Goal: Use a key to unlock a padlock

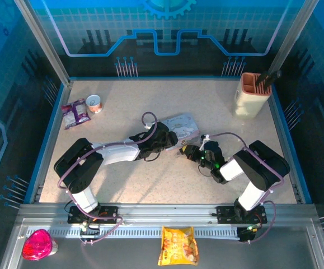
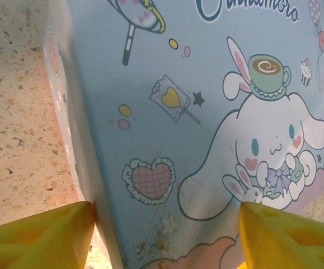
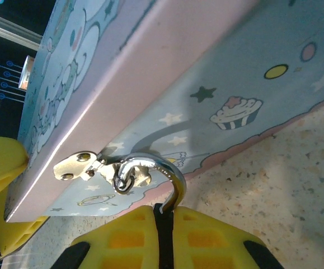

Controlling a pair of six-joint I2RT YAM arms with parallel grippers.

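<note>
- The right gripper (image 3: 163, 227) has its yellow fingers (image 3: 206, 238) pressed together on the padlock (image 3: 179, 184). The lock's dark body is pinched between them and only the silvery shackle rises clear.
- The shackle is curved and hooks through the metal hasp (image 3: 78, 165) on the front wall of the cartoon tin (image 3: 150, 73), so the padlock hangs at the tin's lower edge, just above the speckled table.
- From above, the right gripper (image 1: 187, 151) meets the tin (image 1: 184, 124) at its near side, at mid-table (image 1: 217, 101).
- The left gripper (image 2: 164, 238) has its yellow fingers (image 2: 38, 238) set wide apart, one by the tin's side wall and the other at its opposite edge, with the pale blue lid (image 2: 206, 112) between them. Whether they press on the tin cannot be told.
- From above, the left gripper (image 1: 170, 137) lies at the tin's left end.
- Far left on the table lie a purple snack packet (image 1: 75, 114) and a small round tin (image 1: 95, 103). A beige holder (image 1: 251, 94) stands at the far right.
</note>
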